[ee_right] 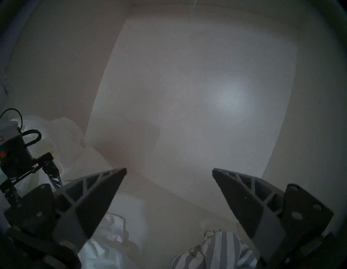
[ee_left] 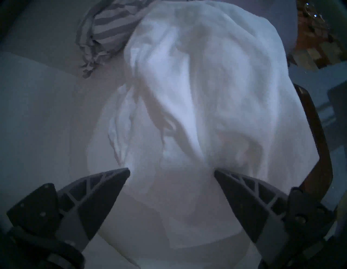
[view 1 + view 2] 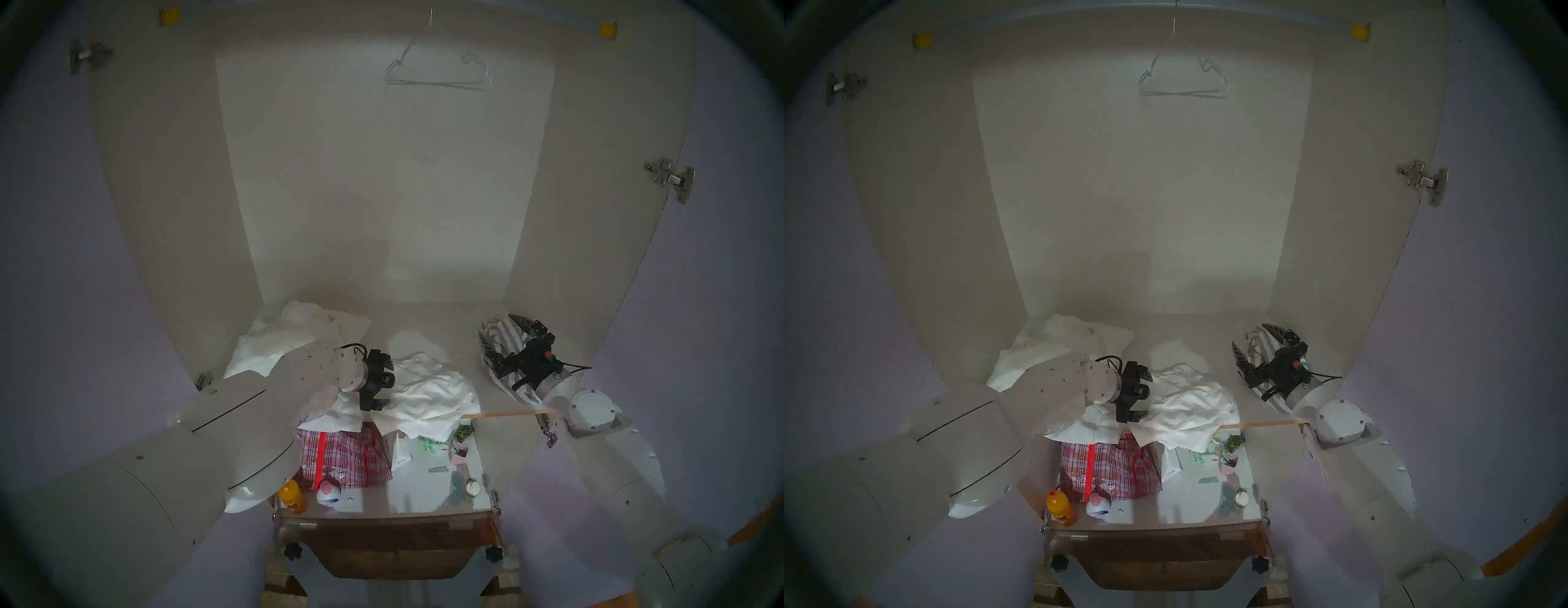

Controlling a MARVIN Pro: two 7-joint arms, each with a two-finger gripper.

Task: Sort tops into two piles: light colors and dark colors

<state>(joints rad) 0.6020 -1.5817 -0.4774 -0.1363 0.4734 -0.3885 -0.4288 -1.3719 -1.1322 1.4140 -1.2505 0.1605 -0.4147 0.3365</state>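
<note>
**Both grippers spread over the cloth, nothing held**

Head view, left eye. Your left arm reaches in from the lower left, forearm angled up and to the right, wrist turned so the left gripper (image 3: pixel 384 382) points slantwise down toward the white cloth. Its jaws stand apart, one finger near the rumpled white top (image 3: pixel 428 399), and grip nothing. Behind the forearm lies the big white and cream heap (image 3: pixel 288 335), against the back left corner. Your right arm comes in from the lower right, elbow bent, with the right gripper (image 3: pixel 505 339) above the grey-and-white striped bundle (image 3: pixel 507 344) near the right wall. Jaws wide, either side of the stripes; contact cannot be told. In front sits the red-and-blue checked bag (image 3: pixel 339 456), beside an orange bottle (image 3: pixel 292 496). A wire hanger (image 3: pixel 437 72) hangs above.

Head view, right eye. Same layout: left gripper (image 3: pixel 1142 392) spread by the white top (image 3: pixel 1191 403), right gripper (image 3: pixel 1259 348) open over the striped bundle (image 3: pixel 1263 346).

Left wrist. Fingers (image 2: pixel 97 199) wide apart at the bottom corners. White cloth fills the frame between and beyond them; the striped bundle (image 2: pixel 109 28) lies far off, top left.

Right wrist. Fingers (image 1: pixel 88 199) spread, pointing at the wardrobe back wall (image 1: pixel 187 94). The striped bundle (image 1: pixel 219 249) sits low between them; the left gripper (image 1: pixel 43 172) shows at left.
</note>
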